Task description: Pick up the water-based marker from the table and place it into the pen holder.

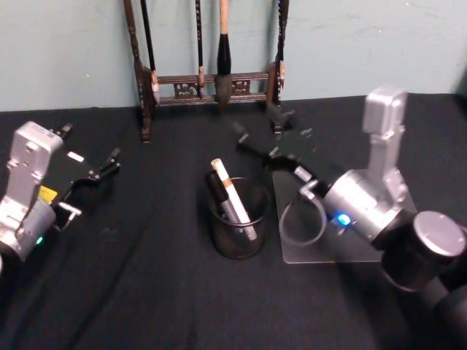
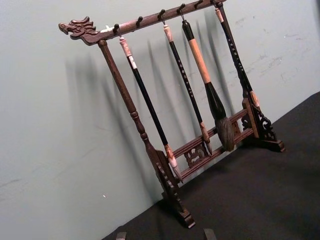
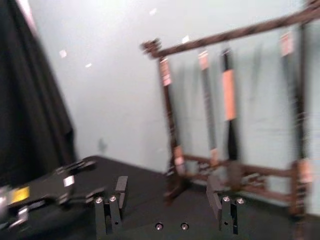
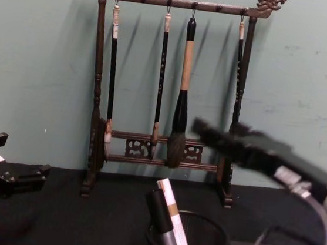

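I see a pale green wall rising directly behind the counter, which is draped in black cloth. A dark wooden brush rack stands at the counter's back edge against the wall, with four brushes hanging from its carved top bar and casting soft shadows. A dark curtain hangs at one side.

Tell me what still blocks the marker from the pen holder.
Nothing visible: a marker already stands tilted inside the pen holder, beside a dark pen. The right gripper, fingers apart and empty, is above and behind it; the left gripper sits far left.
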Motion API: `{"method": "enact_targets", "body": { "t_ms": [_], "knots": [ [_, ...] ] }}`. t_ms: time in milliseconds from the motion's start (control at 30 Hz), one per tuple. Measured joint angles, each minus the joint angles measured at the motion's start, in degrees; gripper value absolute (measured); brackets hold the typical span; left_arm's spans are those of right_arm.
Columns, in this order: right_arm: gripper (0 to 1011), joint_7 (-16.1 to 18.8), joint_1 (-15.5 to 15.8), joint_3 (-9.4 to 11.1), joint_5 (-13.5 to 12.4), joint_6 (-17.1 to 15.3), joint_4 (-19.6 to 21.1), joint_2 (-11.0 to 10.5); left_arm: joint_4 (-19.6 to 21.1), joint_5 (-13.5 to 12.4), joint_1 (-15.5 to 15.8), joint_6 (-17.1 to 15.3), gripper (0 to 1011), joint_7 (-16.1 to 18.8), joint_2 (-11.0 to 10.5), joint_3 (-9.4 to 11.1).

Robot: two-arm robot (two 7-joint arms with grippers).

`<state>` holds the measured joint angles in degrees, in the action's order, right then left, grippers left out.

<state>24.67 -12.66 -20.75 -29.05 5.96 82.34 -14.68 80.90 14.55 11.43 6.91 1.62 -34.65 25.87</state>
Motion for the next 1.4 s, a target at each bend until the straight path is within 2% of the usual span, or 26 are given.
{"method": "enact_targets", "body": {
  "t_ms": [67, 100, 200, 300, 433, 467, 733, 867, 1033, 1133, 1400],
  "knots": [
    [1003, -1.88, 0.12, 1.33, 0.29, 0.28, 0.44, -0.46, 0.00, 0.00, 0.00, 0.00, 1001, 0.00, 0.00, 0.00],
    [1003, -1.88, 0.12, 1.33, 0.29, 0.28, 0.44, -0.46, 0.00, 0.00, 0.00, 0.00, 1001, 0.00, 0.00, 0.00],
    [1002, -5.32, 0.27, 3.02, 2.16, 0.28, 0.55, -1.00, 0.00, 0.00, 0.00, 0.00, 1001, 0.00, 0.00, 0.00],
    [1003, -9.14, 0.27, 4.69, 4.75, -1.29, -0.36, -1.60, 0.00, 0.00, 0.00, 0.00, 1001, 0.00, 0.00, 0.00],
    [1002, -11.21, 0.23, 5.49, 6.70, -2.22, -1.54, -2.02, 0.00, 0.00, 0.00, 0.00, 1001, 0.00, 0.00, 0.00],
    [1002, -12.14, 0.23, 5.68, 7.97, -2.41, -2.25, -2.27, 0.00, 0.00, 0.00, 0.00, 1001, 0.00, 0.00, 0.00],
    [1003, -15.45, 0.12, 5.46, 14.15, -2.42, -6.19, -2.90, 0.00, 0.00, 0.00, 0.00, 1001, 0.00, 0.00, 0.00],
    [1002, -17.39, -0.41, 4.51, 18.53, -1.23, -8.96, -2.96, 0.00, 0.00, 0.00, 0.00, 1001, 0.00, 0.00, 0.00],
    [1002, -18.58, -0.93, 3.88, 21.55, -0.72, -11.18, -2.68, 0.00, 0.00, 0.00, 0.00, 1001, 0.00, 0.00, 0.00],
    [1002, -18.96, -1.20, 3.76, 22.73, -0.61, -12.10, -2.27, 0.00, 0.00, 0.00, 0.00, 1001, 0.00, 0.00, 0.00],
    [1002, -18.97, -1.18, 3.78, 22.59, -0.60, -11.95, -2.32, 0.00, 0.00, 0.00, 0.00, 1001, 0.00, 0.00, 0.00]
  ]
}}
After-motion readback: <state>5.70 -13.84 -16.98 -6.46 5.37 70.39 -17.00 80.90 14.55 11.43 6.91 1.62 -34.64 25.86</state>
